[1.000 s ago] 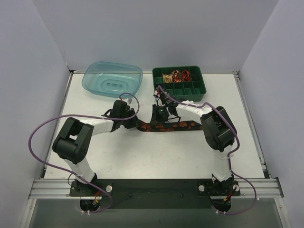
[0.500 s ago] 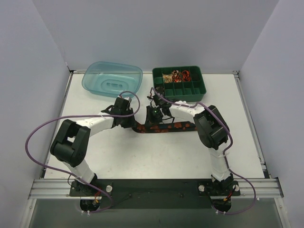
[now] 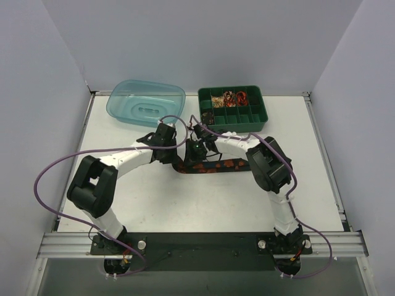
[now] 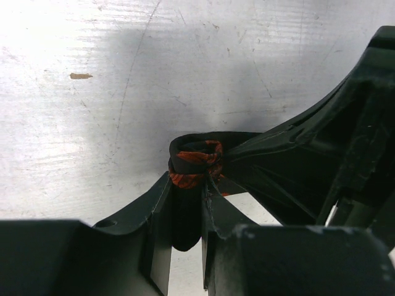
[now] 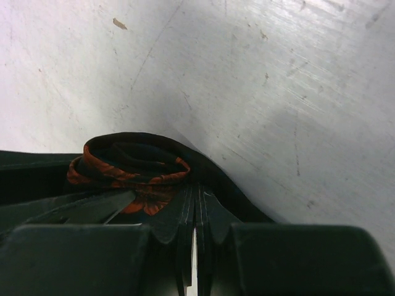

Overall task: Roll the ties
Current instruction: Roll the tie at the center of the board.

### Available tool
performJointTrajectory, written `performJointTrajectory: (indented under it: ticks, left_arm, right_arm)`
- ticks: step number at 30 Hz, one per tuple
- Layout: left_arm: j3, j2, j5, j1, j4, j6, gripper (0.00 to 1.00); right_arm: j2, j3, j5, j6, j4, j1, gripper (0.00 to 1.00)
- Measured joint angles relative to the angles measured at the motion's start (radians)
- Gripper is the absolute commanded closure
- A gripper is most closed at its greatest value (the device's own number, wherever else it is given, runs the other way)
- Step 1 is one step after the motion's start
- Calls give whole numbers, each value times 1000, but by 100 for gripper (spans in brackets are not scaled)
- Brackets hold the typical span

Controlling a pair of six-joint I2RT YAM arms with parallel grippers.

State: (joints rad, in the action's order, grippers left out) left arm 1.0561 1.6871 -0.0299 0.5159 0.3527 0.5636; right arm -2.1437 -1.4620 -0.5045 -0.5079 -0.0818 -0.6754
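The tie lay on the white counter about midway between its left and right edges and somewhat nearer the far edge than the near one. It was a narrow band of soft black cloth marked with orange-red blotches. Its free length ran flat toward the right edge, while the other end was wound into a small, loose coil.

In the left wrist view the coil stood as a stubby roll, its layers showing as dark and red rings. The left gripper had its two flat black fingers pressed against a fold of the cloth, pinching the roll from below. In the right wrist view the same coil looked flatter and oval, with a black strip trailing off it across the counter. The right gripper had its jaws drawn almost together, only a thin slit between them, nipping the edge of the tie at their tips.

Seen from above, the left gripper and the right gripper stood just beside each other over the rolled end.

The counter was matte, scuffed with fine scratches and a few specks. Near the far-left corner sat a translucent blue plastic tub with rounded corners. Beside it at the far edge stood a green divided tray, rigid and rectangular, with small reddish and pale items in its rear compartments. Glossy purple cables looped along both arms.
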Motion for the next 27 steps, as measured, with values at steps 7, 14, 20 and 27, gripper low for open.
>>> performJointTrajectory:
  ticks: [7,14,20,27]
  left_arm:
    - [53,14,-85,44,61,0,100]
    - [143,78,-240,145,141,0,100]
    - [204,128,-380,202,223,13,100]
    - [208,131,-444,219,259,22,100]
  right_arm:
    - [-16,-16,-2,-16,13,-8,100]
    - [-26,-20,-16,-32,29,-7,100]
    - [-27,-19,-31,-33,36,-4,100]
    - [-11,24,-84,-23,69,5,100]
